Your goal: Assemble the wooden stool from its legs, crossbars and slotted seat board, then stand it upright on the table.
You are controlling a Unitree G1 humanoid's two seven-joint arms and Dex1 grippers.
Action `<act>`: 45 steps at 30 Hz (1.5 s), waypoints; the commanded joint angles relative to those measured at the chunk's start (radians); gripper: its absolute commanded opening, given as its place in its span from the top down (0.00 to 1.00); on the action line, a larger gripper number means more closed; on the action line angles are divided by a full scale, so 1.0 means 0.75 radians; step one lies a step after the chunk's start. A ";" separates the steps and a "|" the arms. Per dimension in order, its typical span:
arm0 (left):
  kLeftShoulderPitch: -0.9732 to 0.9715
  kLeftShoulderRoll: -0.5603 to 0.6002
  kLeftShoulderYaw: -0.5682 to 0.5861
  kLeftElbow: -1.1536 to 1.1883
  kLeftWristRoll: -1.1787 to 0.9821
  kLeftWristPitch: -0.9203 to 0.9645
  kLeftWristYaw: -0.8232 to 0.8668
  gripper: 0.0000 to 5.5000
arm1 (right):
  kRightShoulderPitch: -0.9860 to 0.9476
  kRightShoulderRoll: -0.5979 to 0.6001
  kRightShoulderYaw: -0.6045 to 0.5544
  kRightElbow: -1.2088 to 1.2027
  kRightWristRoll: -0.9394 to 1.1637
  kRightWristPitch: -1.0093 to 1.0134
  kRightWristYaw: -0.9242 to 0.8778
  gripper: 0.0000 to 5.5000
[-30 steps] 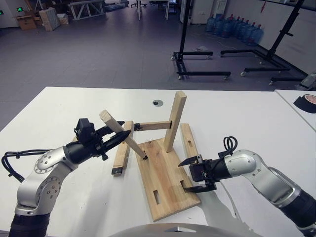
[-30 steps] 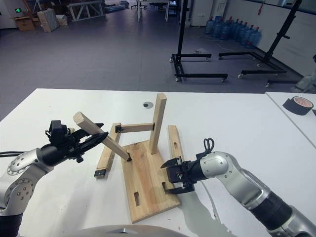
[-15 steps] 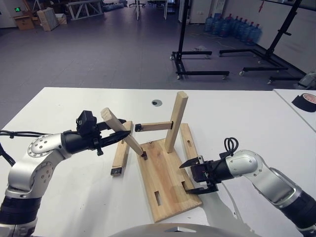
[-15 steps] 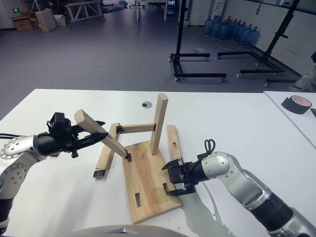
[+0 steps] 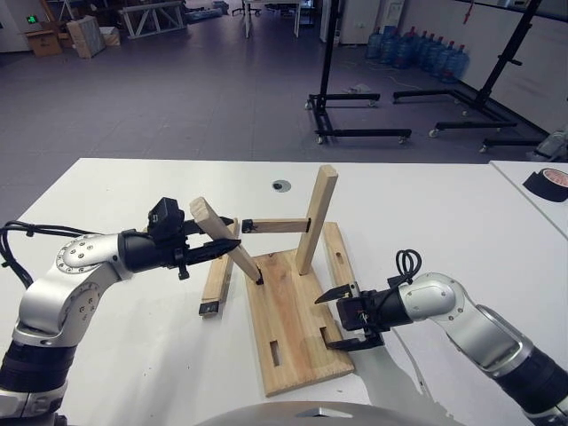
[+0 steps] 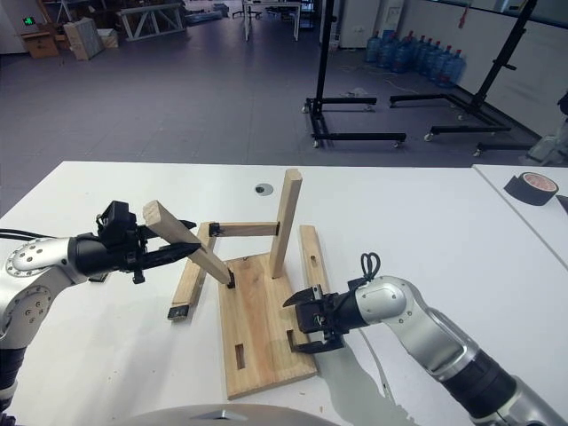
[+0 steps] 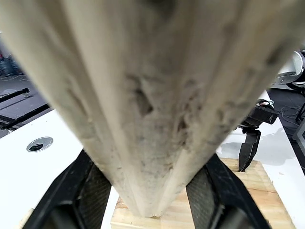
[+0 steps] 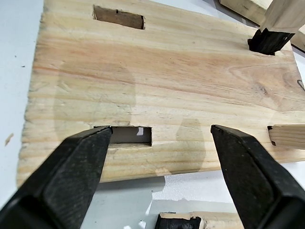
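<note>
- A pale, rectangular wooden slotted seat board (image 5: 286, 312) lies flat on the white table (image 5: 426, 204).
- Near the board's far edge, a pale square-section wooden upright leg (image 5: 317, 217) stands in the board and leans a little.
- A thin wooden crossbar (image 5: 277, 225) runs level from the upright leg out past the board's far-left side. Its black-tipped free end sits just beside the tilted leg.
- That pale wooden tilted leg (image 5: 224, 240) has its black-tipped foot at the board's far-left corner. Its top slants up and away to the left of the board.
- The left gripper (image 5: 232, 232) is clenched on the tilted leg, well above the board. In the left wrist view its black fingers (image 7: 93, 193) press on both sides of the wood.
- The right gripper (image 5: 325, 319) sits at the board's near-right edge with its jaws spread wide and nothing between them. In the right wrist view (image 8: 159, 131) the fingertips lie on either side of a rectangular slot (image 8: 128, 136) in the board.
- A pale wooden loose leg (image 5: 217, 280) lies flat on the table just left of the board.
- A pale wooden slotted bar (image 5: 337, 253) lies flat along the board's far-right side, beside the foot of the upright leg.
- A black tape roll (image 5: 546, 182) lies well to the right of the board.
- A round grommet (image 5: 281, 185) is set in the table beyond the board's far edge.
</note>
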 commanded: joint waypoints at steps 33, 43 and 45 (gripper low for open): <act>-0.314 -0.046 -0.337 0.649 0.137 0.113 -0.302 0.63 | -0.055 0.042 0.030 0.073 -0.019 0.098 0.094 0.31; -0.355 -0.172 -0.367 0.862 0.283 -0.046 -0.139 0.63 | -0.035 0.066 0.046 0.054 -0.023 0.107 0.070 0.31; -0.352 -0.186 -0.377 0.867 0.276 -0.040 -0.149 0.63 | -0.031 0.063 0.047 0.055 -0.027 0.104 0.069 0.31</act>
